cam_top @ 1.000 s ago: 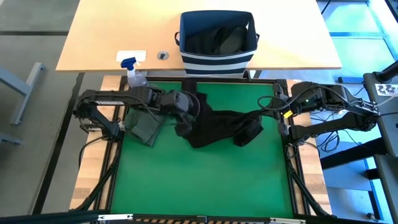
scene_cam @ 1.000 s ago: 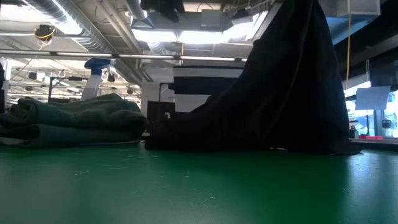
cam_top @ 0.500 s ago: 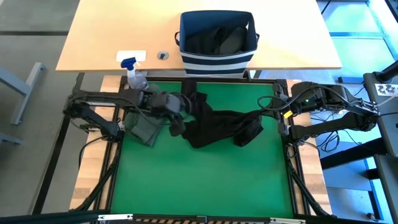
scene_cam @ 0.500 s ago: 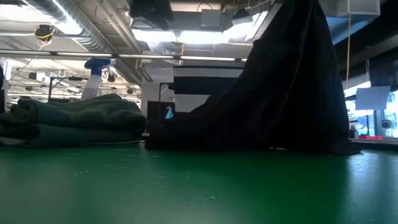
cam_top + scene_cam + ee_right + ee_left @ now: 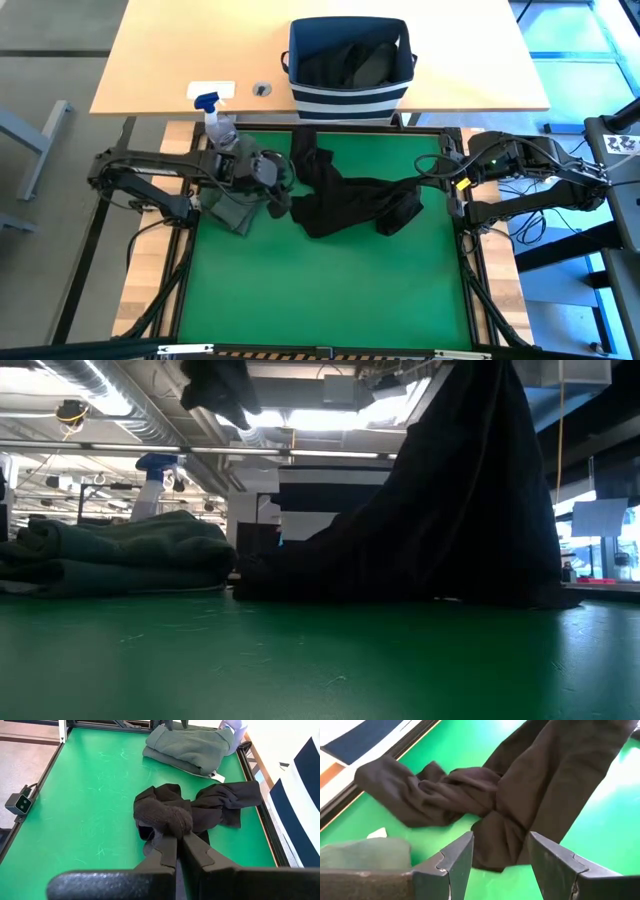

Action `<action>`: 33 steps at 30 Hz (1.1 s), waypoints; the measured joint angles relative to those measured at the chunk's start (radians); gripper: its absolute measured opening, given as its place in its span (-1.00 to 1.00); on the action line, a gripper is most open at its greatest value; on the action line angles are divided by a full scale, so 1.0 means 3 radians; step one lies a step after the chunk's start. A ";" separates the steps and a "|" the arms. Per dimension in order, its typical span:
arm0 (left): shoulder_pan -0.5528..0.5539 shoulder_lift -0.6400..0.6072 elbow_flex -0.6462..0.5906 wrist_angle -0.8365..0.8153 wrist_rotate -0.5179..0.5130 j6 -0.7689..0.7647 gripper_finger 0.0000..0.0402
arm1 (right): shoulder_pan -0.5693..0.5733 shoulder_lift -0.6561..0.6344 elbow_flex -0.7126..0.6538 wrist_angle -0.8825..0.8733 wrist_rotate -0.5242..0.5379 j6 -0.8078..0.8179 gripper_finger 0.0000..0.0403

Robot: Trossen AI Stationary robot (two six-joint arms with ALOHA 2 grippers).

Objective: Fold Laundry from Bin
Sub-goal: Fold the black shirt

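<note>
Green table [image 5: 330,280]: 1 black garment [image 5: 345,200], crumpled; 1 olive garment [image 5: 235,205], folded. Left pincer [image 5: 500,855] open, empty, above both. Right pincer [image 5: 179,842] shut, holding the black garment.

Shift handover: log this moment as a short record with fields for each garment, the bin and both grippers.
black garment: crumpled on the green mat
olive garment: folded, at the mat's left edge
bin: on the wooden table, dark cloth inside
left gripper: open, empty, beside the olive garment
right gripper: shut, holding the black garment, at the mat's right edge
</note>
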 joint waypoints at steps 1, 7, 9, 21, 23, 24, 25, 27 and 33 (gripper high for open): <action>0.0000 0.0016 0.0000 0.0057 -0.0013 0.0001 -0.08 | 0.0000 -0.0001 0.0000 0.0000 0.0000 0.0001 -0.97; 0.0038 0.0116 0.0000 0.0553 0.0097 0.0097 -0.08 | 0.0000 0.0000 0.0000 -0.0001 0.0003 0.0001 -0.97; 0.0067 0.0206 0.0000 0.0687 0.0247 0.0134 -0.08 | 0.0000 0.0000 0.0000 -0.0001 0.0003 0.0001 -0.97; 0.0216 0.1134 0.0000 0.1104 0.0986 0.0391 -0.08 | 0.0000 0.0000 0.0000 0.0006 0.0004 0.0002 -0.97; 0.0249 0.1269 0.0000 0.1166 0.0991 0.0427 -0.08 | 0.0000 0.0000 0.0000 0.0006 0.0004 0.0002 -0.97; 0.0268 0.1325 0.0000 0.1217 0.1017 0.0445 -0.08 | 0.0000 0.0000 0.0000 0.0006 0.0004 0.0003 -0.97; 0.0286 0.1369 0.0000 0.1295 0.1063 0.0449 -0.08 | 0.0000 0.0000 0.0000 0.0006 0.0004 0.0002 -0.97; 0.0321 0.1422 0.0000 0.1444 0.1179 0.0450 -0.08 | 0.0000 0.0000 0.0000 0.0006 0.0004 0.0011 -0.97; 0.0357 0.1483 0.0002 0.1768 0.1379 0.0604 -0.08 | 0.0000 0.0000 0.0000 0.0006 0.0004 0.0041 -0.97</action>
